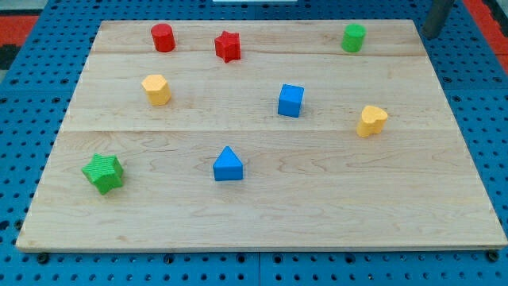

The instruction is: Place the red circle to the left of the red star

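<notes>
The red circle [163, 37] stood in the upper left of the frame, near the far edge of the wooden tabletop [262, 206], and the red star [228, 46] sat just beside it toward the view's right, the two apart with a clear strip of wood between them. Judged from that layout, the goal looked already met or very nearly so: the circle lay to the star's left and almost level with it, only a touch higher in the frame. What might have remained, at most, was a small nudge to square the pair up, and that seemed optional. The end effector was a bare rod with nothing to clench or release; only a dark length of it [437, 17] showed at the upper right corner of the frame, off the board's edge, and my tip itself could not be made out, so its exact place could not be told. That rod was well apart from both red blocks, with the green cylinder [353, 37] between. The other blocks, a yellow one [156, 89], a blue cube [290, 100], a yellow heart-like one [371, 121], a blue triangle [228, 164] and a green star [103, 172], lay lower in the frame, clear of the red pair.
</notes>
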Tool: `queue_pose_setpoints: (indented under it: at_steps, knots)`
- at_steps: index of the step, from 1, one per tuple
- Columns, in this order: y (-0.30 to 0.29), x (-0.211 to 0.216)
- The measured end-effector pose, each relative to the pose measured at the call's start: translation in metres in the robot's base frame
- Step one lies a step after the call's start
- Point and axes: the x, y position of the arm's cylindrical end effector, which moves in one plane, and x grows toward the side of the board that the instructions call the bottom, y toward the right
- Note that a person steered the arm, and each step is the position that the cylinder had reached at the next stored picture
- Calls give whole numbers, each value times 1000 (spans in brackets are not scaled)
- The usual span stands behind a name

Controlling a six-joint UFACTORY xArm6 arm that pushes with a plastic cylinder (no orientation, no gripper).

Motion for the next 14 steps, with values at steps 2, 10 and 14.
queue_pose_setpoints:
  at_steps: [2,10,14]
  knots:
    - [3,1]
    - [-193,6]
    - [-247,-3]
